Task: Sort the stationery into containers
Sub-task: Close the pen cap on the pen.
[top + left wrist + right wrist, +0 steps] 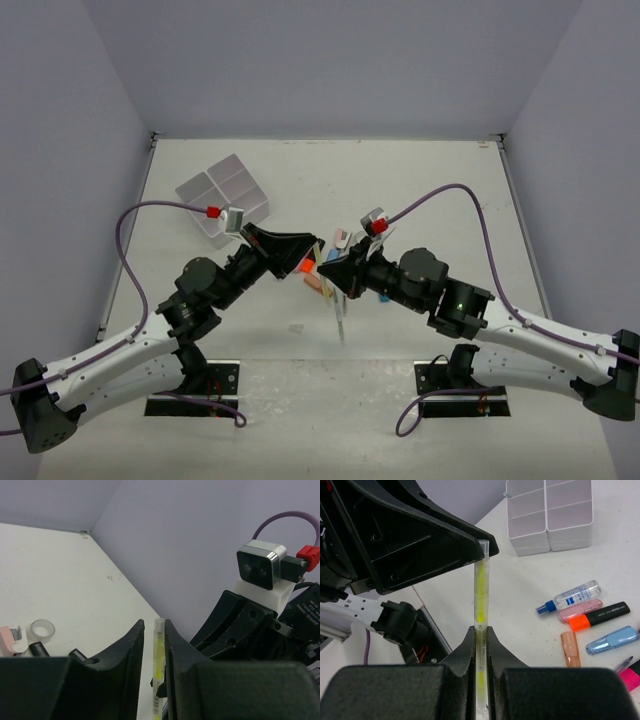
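My right gripper point(480, 630) is shut on a thin yellow pen point(481, 587) and holds it above the table. The pen's clear far end lies between the fingers of my left gripper point(152, 625). That gripper is slightly open: the pen point(158, 655) touches the right finger and a gap shows beside the left one. In the top view the two grippers point(312, 255) point(327, 268) meet mid-table. The white six-compartment tray point(222, 190) stands far left and looks empty; the right wrist view also shows it point(550, 510).
Below the grippers lie a small spray bottle point(570, 597) and pink point(580, 610), orange point(597, 616), peach point(570, 650) and blue point(612, 640) highlighters. A clear tape roll point(42, 628) and a pink item point(10, 639) lie nearby. The right wrist camera point(260, 567) is close to my left fingers.
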You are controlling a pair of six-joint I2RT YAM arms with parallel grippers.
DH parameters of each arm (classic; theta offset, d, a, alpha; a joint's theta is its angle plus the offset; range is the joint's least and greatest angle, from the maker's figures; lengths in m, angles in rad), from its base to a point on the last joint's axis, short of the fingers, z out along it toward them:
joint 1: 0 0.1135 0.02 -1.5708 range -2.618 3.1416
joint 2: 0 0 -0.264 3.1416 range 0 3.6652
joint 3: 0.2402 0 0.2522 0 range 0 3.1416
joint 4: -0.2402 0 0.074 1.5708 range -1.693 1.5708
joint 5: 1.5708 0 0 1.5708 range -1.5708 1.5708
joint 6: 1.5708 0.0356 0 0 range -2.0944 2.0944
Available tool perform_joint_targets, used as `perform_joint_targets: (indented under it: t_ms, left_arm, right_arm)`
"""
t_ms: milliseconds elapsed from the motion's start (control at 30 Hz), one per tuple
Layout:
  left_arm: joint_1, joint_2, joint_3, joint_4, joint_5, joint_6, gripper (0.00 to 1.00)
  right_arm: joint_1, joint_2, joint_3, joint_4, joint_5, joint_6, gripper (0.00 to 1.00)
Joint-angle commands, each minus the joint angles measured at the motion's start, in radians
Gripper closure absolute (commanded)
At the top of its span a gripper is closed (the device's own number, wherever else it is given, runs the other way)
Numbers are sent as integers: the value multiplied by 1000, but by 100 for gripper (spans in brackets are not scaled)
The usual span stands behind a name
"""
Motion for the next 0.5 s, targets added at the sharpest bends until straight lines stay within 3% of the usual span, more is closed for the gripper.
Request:
perform_joint_targets:
  t_ms: [0,267,333,433,467]
  left_arm:
    - [-4,12,36,-121,45,44,71]
    - [-4,15,85,-145,53,69,73]
    - [-4,18,84,-134,74,75,95]
    - [-4,14,79,-107,135,83,100]
    - [-4,8,76,-89,148,87,100]
  right_arm:
    - [-1,4,57,156,-12,-51,100]
    - [-2,5,10,201,-48,-33,100]
    - [-1,6,11,205,-55,-37,100]
    - [-1,14,14,208,-70,-43,99]
    - [-2,22,13,208,-85,-48,89]
